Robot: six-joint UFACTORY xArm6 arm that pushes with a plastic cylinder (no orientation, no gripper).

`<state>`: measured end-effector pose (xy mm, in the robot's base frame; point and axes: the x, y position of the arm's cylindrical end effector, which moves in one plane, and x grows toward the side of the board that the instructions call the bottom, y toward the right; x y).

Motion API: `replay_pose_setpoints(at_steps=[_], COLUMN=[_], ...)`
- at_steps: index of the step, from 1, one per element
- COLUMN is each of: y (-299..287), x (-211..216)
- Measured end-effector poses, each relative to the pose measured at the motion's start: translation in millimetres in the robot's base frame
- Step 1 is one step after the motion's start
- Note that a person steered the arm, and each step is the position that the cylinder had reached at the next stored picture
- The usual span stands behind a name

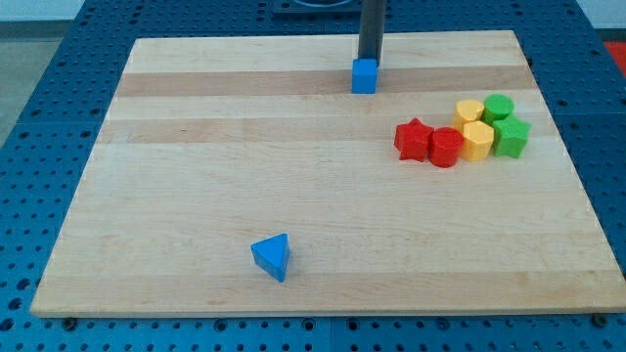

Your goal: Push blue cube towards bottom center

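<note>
Just behind the blue cube (364, 75), my tip (369, 60).

A pale wooden counter (196, 176) with visible plank stripes lies on a blue perforated base (39, 117) that shows around its edges. Near the view's bottom, left of centre, a blue triangular wedge block (272, 256) sits alone, well apart from everything else. At the view's right, a tight cluster of six blocks is gathered: a red star-shaped block (413, 139) touching a red cylinder-like block (445, 147), then a yellow hexagonal block (477, 141) with a yellow rounded block (469, 110) just above it, a green rounded block (500, 106) at the cluster's top right, and a green star-shaped block (511, 137) at its right end.
</note>
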<state>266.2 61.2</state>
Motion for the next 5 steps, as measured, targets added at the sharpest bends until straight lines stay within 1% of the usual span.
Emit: replay_pose_setpoints(at_steps=[3,4,5], y=[-8.2,-29.5,-39.5], x=[56.6,66.5,87.6])
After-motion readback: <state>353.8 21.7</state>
